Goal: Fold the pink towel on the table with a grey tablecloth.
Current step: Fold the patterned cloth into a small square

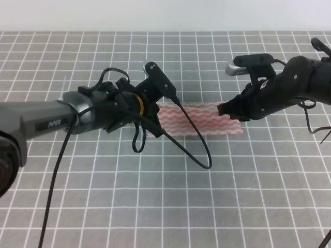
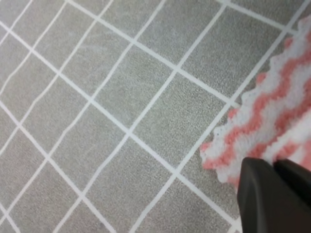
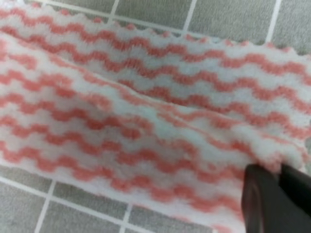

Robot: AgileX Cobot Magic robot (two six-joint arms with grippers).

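The left gripper (image 1: 151, 114) and right gripper (image 1: 226, 109), each clamped on the towel (image 1: 199, 122), whose long axis runs nine to three on the gridded grey table (image 1: 155, 206).

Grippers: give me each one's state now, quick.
Left gripper: shut on the pink towel, at its corner.
Right gripper: shut on the pink towel's edge.

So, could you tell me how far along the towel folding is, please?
One fold looks done: the pink towel lies as a narrow doubled strip on the grey tablecloth. Now each pincer, left and right, sits at one end. Further folding remains.
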